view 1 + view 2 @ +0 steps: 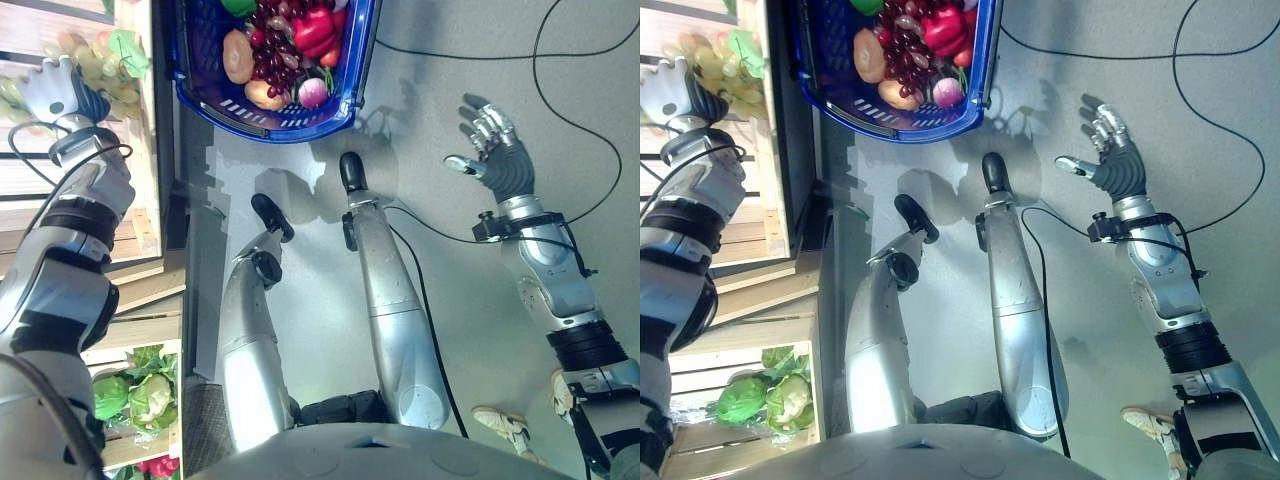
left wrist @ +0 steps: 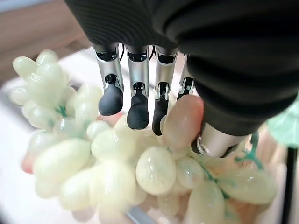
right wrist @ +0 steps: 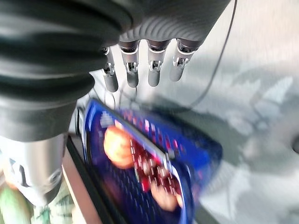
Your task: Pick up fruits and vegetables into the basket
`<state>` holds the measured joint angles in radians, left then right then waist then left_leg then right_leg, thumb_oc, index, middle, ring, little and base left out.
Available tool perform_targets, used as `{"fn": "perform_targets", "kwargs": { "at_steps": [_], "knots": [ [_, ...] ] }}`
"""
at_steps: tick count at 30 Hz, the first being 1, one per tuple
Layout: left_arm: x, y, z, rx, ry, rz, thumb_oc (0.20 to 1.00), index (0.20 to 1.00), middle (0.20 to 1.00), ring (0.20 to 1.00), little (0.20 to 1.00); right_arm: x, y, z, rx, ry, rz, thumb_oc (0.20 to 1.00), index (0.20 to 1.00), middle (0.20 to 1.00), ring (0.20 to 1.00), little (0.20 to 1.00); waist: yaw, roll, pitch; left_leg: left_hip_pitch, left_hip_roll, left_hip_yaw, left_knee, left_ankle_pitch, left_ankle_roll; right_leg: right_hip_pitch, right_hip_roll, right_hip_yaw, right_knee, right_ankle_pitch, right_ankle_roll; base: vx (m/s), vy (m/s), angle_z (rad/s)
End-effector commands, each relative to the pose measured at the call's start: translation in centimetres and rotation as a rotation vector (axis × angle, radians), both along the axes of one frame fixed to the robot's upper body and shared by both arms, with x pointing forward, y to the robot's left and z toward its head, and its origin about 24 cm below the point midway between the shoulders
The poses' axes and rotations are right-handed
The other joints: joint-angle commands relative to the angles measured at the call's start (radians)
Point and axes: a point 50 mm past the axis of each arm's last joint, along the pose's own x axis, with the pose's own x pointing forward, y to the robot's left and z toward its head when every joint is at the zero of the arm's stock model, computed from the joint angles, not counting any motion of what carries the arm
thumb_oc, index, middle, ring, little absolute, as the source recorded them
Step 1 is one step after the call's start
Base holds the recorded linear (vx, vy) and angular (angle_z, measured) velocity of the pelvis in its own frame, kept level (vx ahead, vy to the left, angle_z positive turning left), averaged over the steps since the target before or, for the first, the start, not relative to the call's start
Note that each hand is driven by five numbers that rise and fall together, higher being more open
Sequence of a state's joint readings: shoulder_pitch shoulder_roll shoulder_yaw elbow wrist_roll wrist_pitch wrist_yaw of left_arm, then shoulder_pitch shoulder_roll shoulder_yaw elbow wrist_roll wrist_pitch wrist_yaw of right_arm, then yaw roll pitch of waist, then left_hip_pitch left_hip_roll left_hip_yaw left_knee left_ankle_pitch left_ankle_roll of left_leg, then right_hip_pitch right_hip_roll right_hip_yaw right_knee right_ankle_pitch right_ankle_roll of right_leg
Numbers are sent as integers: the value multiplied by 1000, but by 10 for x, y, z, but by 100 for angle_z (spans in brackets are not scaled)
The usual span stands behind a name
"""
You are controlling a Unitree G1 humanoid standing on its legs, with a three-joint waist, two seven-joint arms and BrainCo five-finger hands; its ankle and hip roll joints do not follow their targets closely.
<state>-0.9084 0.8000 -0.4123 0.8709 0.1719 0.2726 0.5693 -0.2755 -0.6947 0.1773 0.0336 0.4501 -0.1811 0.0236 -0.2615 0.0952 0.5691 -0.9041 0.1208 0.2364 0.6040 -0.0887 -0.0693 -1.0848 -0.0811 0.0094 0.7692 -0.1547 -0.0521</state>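
Reaching to the far left, the left hand (image 1: 52,88) sits on a bunch of pale green grapes (image 2: 117,163) lying in a wooden crate (image 1: 140,215) of the shelf there. In its wrist view the dark-tipped fingers (image 2: 138,109) lie slightly bent on top of the bunch and the thumb presses against one grape beside them, so the hand is closed lightly round the bunch.

Just right of the crate, at the far edge of the scene, the blue basket (image 1: 205,100) stands on the grey floor (image 1: 440,90). It holds dark red grapes (image 1: 275,62), a red pepper (image 1: 313,30), a tan potato (image 1: 238,56), an orange-brown fruit (image 1: 263,95), a pink-and-white radish (image 1: 313,92) and something green at its far end.

Well to the right, the right hand (image 1: 492,148) hangs over the floor with fingers spread and straight, holding nothing.

Nearer on the left, a lower crate holds green cabbages (image 1: 130,398).
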Motion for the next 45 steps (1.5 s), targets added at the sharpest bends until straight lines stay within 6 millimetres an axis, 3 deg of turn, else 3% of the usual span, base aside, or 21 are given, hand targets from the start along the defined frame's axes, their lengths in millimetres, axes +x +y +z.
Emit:
{"fn": "perform_targets", "kwargs": {
  "at_steps": [1, 7, 12, 17, 18, 25, 30, 33, 34, 35, 36, 45],
  "knots": [
    [-17, 20, -15, -182, -96, -38, 200, 200, 200, 200, 200, -12, 10, -7, -72, 38, 78, 1000, 1000, 1000, 1000, 1000, 19, -28, -49, 51, -67, 24, -4, -48, 40, 96, 34, -19, -64, -4, 87, -11, -37, 6],
    [-31, 12, -34, -443, -246, -214, 200, 200, 200, 200, 200, -17, -2, -31, -231, 191, -15, 1000, 1000, 1000, 1000, 1000, 50, -43, -49, 171, -87, 6, -42, -57, 51, 234, 35, -50, -106, -11, 87, -10, -35, 13],
    [-43, 2, -42, -551, -315, -372, 200, 200, 200, 200, 200, -21, -1, -38, -317, 230, 6, 1000, 1000, 1000, 1000, 1000, 71, -63, -49, 265, -93, -10, -64, -66, 57, 341, 35, -69, -137, -16, 88, 0, -45, 10],
    [-52, -16, -29, -600, -392, -552, 200, 200, 200, 200, 200, -21, 4, -35, -443, 214, 8, 1000, 1000, 1000, 1000, 1000, 95, -74, -49, 377, -101, -27, -89, -77, 62, 464, 31, -84, -170, -27, 84, -1, -27, 9],
    [-53, -19, -25, -610, -403, -584, 200, 200, 200, 200, 200, -19, 4, -34, -454, 208, 3, 1000, 1000, 1000, 1000, 1000, 98, -75, -49, 373, -100, -18, -102, -48, 68, 462, 28, -89, -187, 1, 78, -54, -21, 13],
    [-58, -60, -12, -700, -451, -857, 200, 200, 200, 200, 200, -3, 26, -24, -581, 126, -31, 1000, 1000, 1000, 1000, 1000, 138, -73, -49, 527, -121, -38, -151, -45, 71, 637, 8, -122, -248, -3, 70, 13, -3, 4],
    [-57, -70, -17, -701, -391, -869, 200, 200, 200, 200, 200, 5, 36, -23, -587, 130, -50, 1000, 1000, 1000, 1000, 1000, 153, -70, -49, 593, -128, -49, -171, -41, 72, 711, 1, -130, -267, -6, 67, 61, 6, 5],
    [-56, -66, -21, -585, -332, -759, 200, 200, 200, 200, 200, 8, 37, -22, -571, 142, -74, 1000, 1000, 1000, 1000, 1000, 161, -70, -60, 614, -130, -50, -173, -45, 76, 739, -5, -134, -272, -9, 65, 76, -7, 8],
    [-56, -63, -23, -551, -315, -714, 228, 228, 228, 228, 228, 9, 37, -22, -567, 147, -80, 1000, 1000, 1000, 1000, 1000, 161, -71, -61, 616, -131, -50, -171, -47, 78, 741, -5, -134, -271, -10, 65, 52, -10, 6],
    [-55, -59, -23, -504, -292, -672, 740, 740, 740, 740, 740, 10, 37, -21, -559, 153, -87, 1000, 1000, 1000, 1000, 1000, 160, -71, -60, 615, -130, -50, -163, -52, 80, 741, -7, -133, -267, -12, 66, 35, -13, 4],
    [-53, -59, -22, -482, -280, -652, 1000, 1000, 1000, 1000, 1000, 10, 36, -20, -551, 160, -90, 1000, 1000, 1000, 1000, 1000, 159, -72, -58, 613, -130, -49, -158, -54, 81, 739, -7, -133, -264, -12, 65, 0, 0, 0],
    [-46, -44, -41, -356, -155, -418, 1000, 1000, 1000, 1000, 1000, 7, 31, -20, -529, 140, -90, 1000, 1000, 1000, 1000, 1000, 129, -84, -49, 531, -108, -18, -104, -69, 91, 649, 10, -108, -225, -15, 61, -6, -24, -3]
  ]
}}
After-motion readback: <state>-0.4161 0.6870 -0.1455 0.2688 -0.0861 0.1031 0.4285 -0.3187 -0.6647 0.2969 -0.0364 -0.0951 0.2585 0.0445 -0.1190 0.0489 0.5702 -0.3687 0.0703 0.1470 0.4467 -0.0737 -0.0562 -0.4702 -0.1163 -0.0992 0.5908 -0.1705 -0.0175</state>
